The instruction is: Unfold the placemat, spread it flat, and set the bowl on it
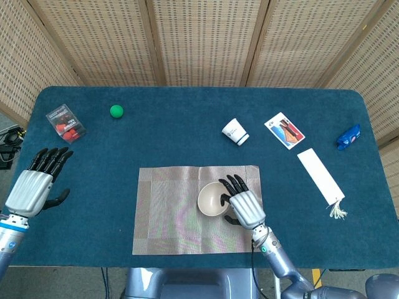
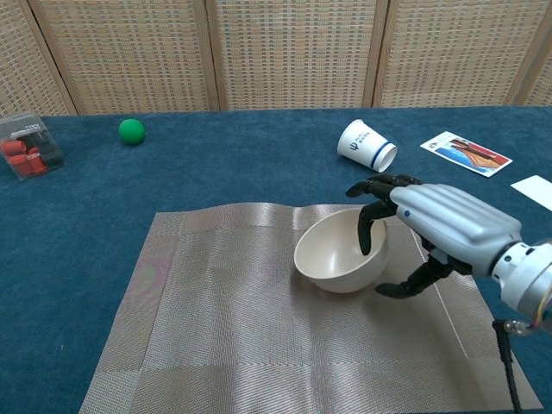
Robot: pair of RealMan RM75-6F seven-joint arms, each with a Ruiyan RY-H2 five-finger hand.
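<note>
The woven beige placemat (image 1: 168, 218) (image 2: 216, 328) lies unfolded and flat at the table's front middle. The cream bowl (image 1: 211, 200) (image 2: 332, 259) sits on the mat's right half, tipped slightly to the left. My right hand (image 1: 245, 207) (image 2: 448, 228) is letting go of it at the right, with fingers (image 2: 369, 226) hooked over the rim into the bowl and the thumb low beside the outer wall. Far to the left, near the table's edge, my left hand (image 1: 34, 187) holds nothing and has its fingers spread; the chest view does not show it.
A paper cup (image 1: 235, 131) (image 2: 366, 144) lies on its side behind the mat. Back left are a green ball (image 1: 116, 111) (image 2: 131, 130) and a clear box (image 1: 65, 120) (image 2: 26, 155). At right lie a picture card (image 1: 284, 130), a white tasselled strip (image 1: 320, 176) and a blue object (image 1: 348, 136).
</note>
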